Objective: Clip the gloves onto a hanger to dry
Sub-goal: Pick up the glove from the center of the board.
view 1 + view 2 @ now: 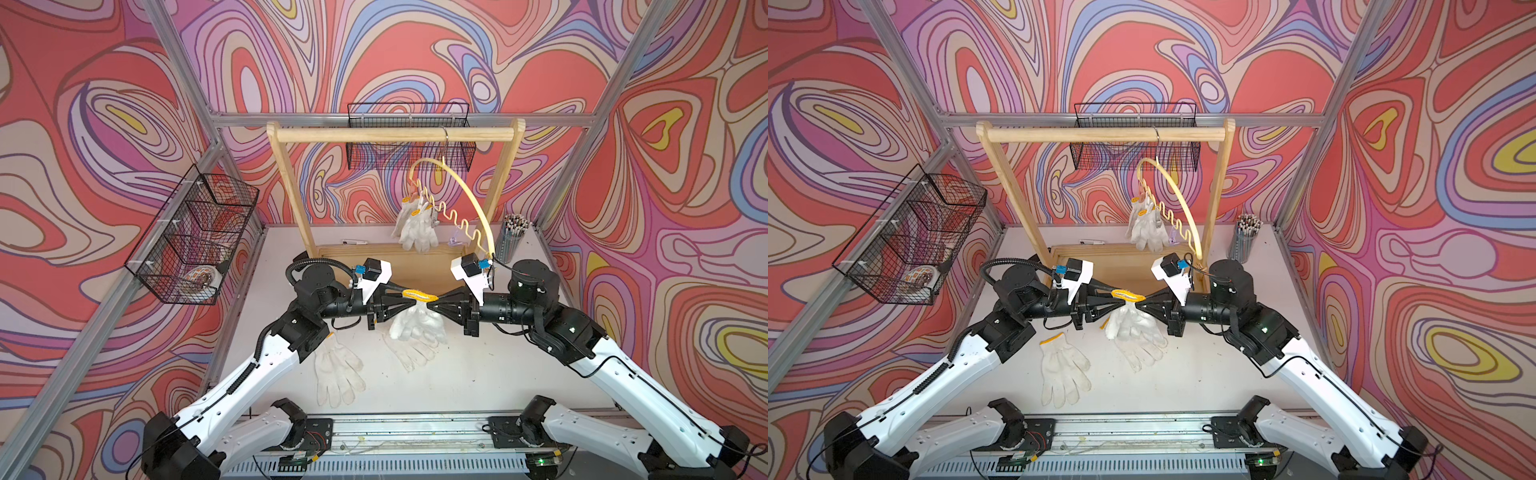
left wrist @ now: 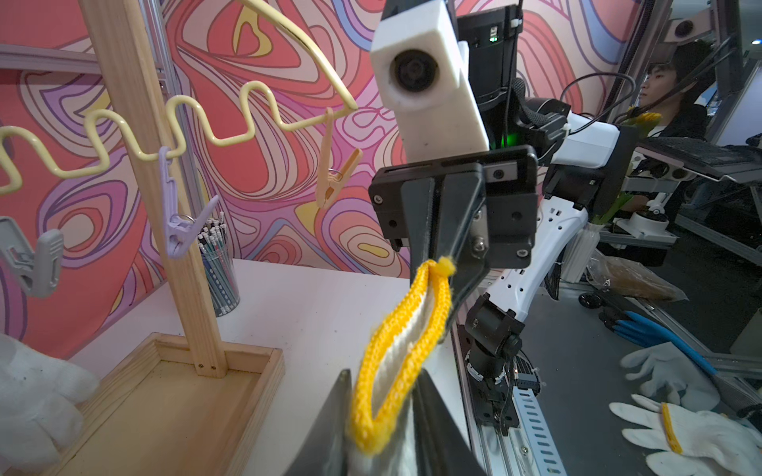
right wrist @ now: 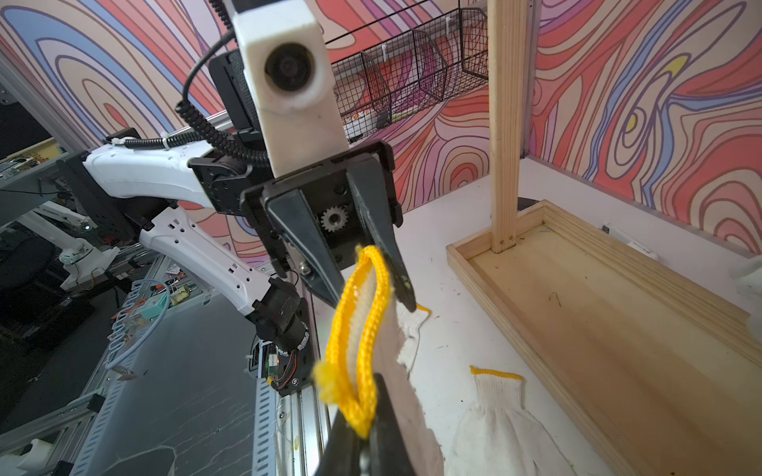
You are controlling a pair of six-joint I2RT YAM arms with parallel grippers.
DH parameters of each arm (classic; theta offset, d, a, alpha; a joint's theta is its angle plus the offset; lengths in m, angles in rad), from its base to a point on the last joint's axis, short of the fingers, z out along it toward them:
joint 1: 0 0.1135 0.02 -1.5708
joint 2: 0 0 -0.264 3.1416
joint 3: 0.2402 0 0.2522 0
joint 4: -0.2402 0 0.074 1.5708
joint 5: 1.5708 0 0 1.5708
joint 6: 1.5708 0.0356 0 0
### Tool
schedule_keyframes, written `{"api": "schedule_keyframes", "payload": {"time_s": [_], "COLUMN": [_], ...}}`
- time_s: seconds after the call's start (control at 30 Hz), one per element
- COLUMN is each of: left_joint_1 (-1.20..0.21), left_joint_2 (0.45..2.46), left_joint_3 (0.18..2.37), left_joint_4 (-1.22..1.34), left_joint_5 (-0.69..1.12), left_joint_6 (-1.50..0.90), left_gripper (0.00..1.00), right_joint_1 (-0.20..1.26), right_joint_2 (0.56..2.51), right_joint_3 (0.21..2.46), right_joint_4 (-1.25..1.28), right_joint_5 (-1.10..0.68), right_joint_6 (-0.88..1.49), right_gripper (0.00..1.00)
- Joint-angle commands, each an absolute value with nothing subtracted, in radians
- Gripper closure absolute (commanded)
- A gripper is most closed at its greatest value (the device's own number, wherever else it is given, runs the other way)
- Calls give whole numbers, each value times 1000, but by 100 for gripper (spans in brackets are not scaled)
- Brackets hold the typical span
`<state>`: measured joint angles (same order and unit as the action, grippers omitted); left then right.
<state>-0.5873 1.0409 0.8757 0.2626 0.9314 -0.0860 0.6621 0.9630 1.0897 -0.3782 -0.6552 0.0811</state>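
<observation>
A white glove hangs above the table by its yellow cuff, between my two grippers. My right gripper is shut on one end of the cuff. My left gripper has its jaws closing around the other end, and the cuff loop is still slightly open. The pale yellow hanger hangs from the wooden rail behind, tilted, with gloves clipped at its far end. Free clips dangle from its wavy bar. Two more gloves lie on the table.
The wooden rail frame and its tray base stand just behind the grippers. A cup of pencils sits at the back right. One wire basket hangs on the left wall and another wire basket on the back wall.
</observation>
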Motion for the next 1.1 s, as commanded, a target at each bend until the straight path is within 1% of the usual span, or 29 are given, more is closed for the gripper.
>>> {"api": "schedule_keyframes", "payload": {"time_s": [0.0, 0.27, 0.33, 0.4, 0.5, 0.53, 0.57, 0.6, 0.63, 0.67, 0.77, 0.8, 0.9, 0.93, 0.97, 1.03, 1.07], "left_joint_1": [-580, -578, -577, -575, -573, -573, -571, -571, -569, -569, -567, -564, -556, -555, -553, -551, -551], "left_joint_2": [1031, 1056, 1065, 1072, 1082, 1086, 1094, 1098, 1105, 1111, 1126, 1133, 1166, 1180, 1195, 1220, 1234], "left_joint_3": [866, 843, 848, 850, 848, 850, 855, 864, 879, 894, 936, 950, 1005, 1023, 1038, 1053, 1060], "left_joint_4": [329, 446, 450, 450, 454, 449, 431, 399, 355, 307, 199, 171, 83, 61, 52, 58, 62], "left_joint_5": [975, 987, 992, 995, 982, 973, 957, 940, 914, 886, 767, 729, 619, 587, 565, 525, 510], "left_joint_6": [-121, -191, -195, -198, -201, -198, -189, -173, -151, -124, -57, -42, 1, 11, 17, 16, 17], "left_gripper": [79, 85, 90, 100, 100, 100, 100, 100, 100, 100, 100, 100, 100, 100, 100, 100, 100], "right_joint_1": [660, 660, 660, 659, 658, 658, 658, 659, 658, 659, 659, 659, 658, 659, 658, 658, 658], "right_joint_2": [945, 959, 956, 950, 947, 949, 951, 953, 954, 954, 956, 954, 915, 899, 889, 896, 899], "right_joint_3": [1071, 1050, 1050, 1049, 1046, 1048, 1049, 1049, 1049, 1046, 1021, 1009, 928, 897, 870, 839, 824], "right_joint_4": [-329, -300, -300, -302, -312, -323, -336, -351, -374, -396, -451, -458, -413, -395, -391, -433, -450], "right_joint_5": [-632, -621, -612, -595, -552, -529, -504, -473, -440, -405, -313, -295, -267, -252, -227, -173, -158], "right_joint_6": [93, 96, 92, 85, 83, 80, 77, 77, 72, 67, 63, 73, 136, 157, 169, 179, 196], "right_gripper": [100, 100, 100, 100, 100, 94, 81, 73, 65, 59, 51, 49, 46, 43, 42, 35, 34]}}
